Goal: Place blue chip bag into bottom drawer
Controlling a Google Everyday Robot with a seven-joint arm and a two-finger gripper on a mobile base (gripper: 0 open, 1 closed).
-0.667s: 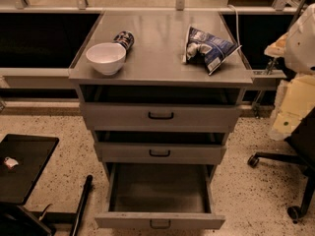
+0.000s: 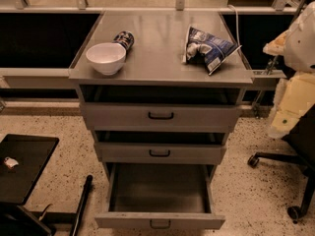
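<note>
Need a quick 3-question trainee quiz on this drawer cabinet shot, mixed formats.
1. True or false: the blue chip bag lies on the cabinet top, right of the white bowl.
2. Which drawer is pulled out furthest? A top, B middle, C bottom drawer.
3. Fill in: the dark ___ lies beside the bowl.
Key: 1 true; 2 C; 3 can. Note: the pale hand is in view at right.
</note>
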